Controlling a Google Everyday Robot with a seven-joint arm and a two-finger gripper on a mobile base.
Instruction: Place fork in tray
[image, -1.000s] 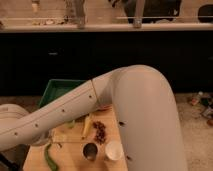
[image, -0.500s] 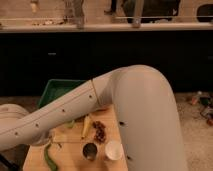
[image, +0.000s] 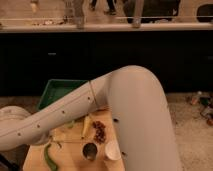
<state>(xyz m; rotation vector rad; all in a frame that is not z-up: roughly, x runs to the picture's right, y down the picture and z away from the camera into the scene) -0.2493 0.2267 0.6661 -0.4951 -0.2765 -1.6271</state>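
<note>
The green tray (image: 59, 89) stands at the far end of the wooden table (image: 34, 161), and my arm partly covers its near right part. I cannot make out the fork; it may be hidden under the arm. My big white arm (image: 127, 112) arches over the table from the right and runs down to the lower left. The gripper is in the picture at the lower left, mostly hidden under the arm.
On the table lie a green chili pepper (image: 49, 157), a small metal cup (image: 90, 150), a white cup (image: 112, 151), a reddish-brown snack (image: 99, 131) and a yellowish piece (image: 86, 125). A dark counter wall (image: 150, 50) runs behind the table.
</note>
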